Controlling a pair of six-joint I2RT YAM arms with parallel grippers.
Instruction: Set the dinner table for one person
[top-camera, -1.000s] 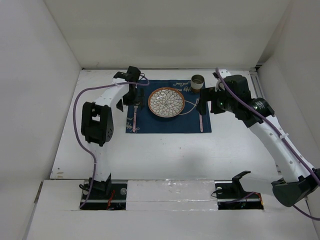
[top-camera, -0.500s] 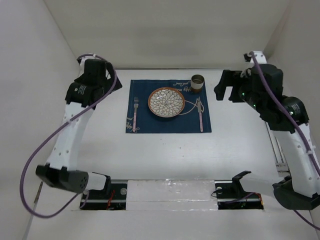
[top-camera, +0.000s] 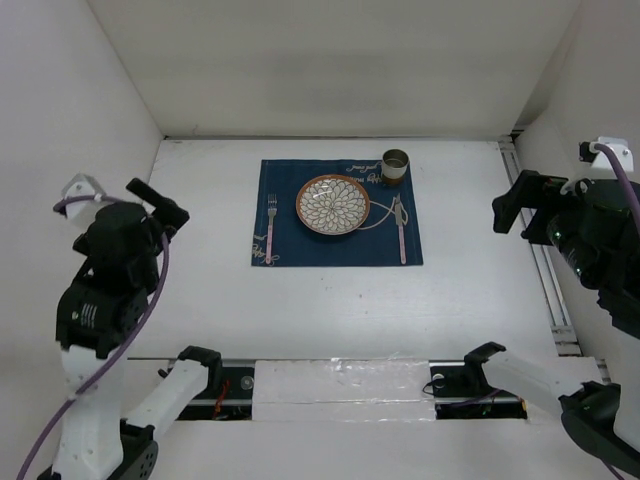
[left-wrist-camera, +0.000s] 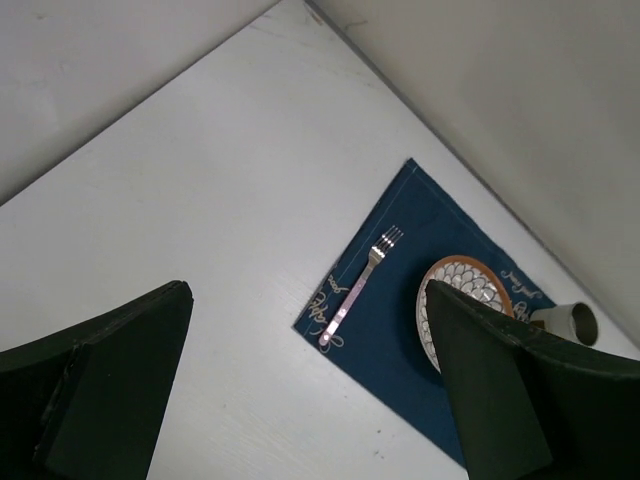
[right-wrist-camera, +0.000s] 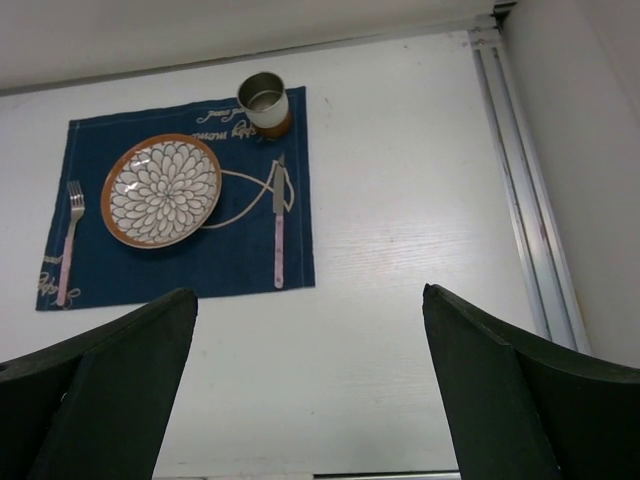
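Observation:
On the white dinner table (top-camera: 330, 300) lies a navy placemat (top-camera: 300, 250) carrying a patterned plate (top-camera: 333, 204), a pink-handled fork (top-camera: 270, 228) to its left, a knife (top-camera: 401, 235) to its right and a metal cup (top-camera: 395, 165) at the far right corner. My left gripper (top-camera: 158, 205) is raised over the table's left side, open and empty. My right gripper (top-camera: 510, 205) hangs high by the right edge, also open and empty. The left wrist view shows the fork (left-wrist-camera: 362, 285) and plate (left-wrist-camera: 470, 283) far below; the right wrist view shows the plate (right-wrist-camera: 162, 190), knife (right-wrist-camera: 279, 230) and cup (right-wrist-camera: 264, 103).
A metal rail (top-camera: 535, 250) runs along the table's right edge. White walls enclose the table at the left, back and right. The arm bases (top-camera: 200, 385) sit at the near edge.
Both arms have drawn back from the placemat, outward to the sides and upward. The left gripper left the fork area, the right one left the knife. The setting itself has not moved.

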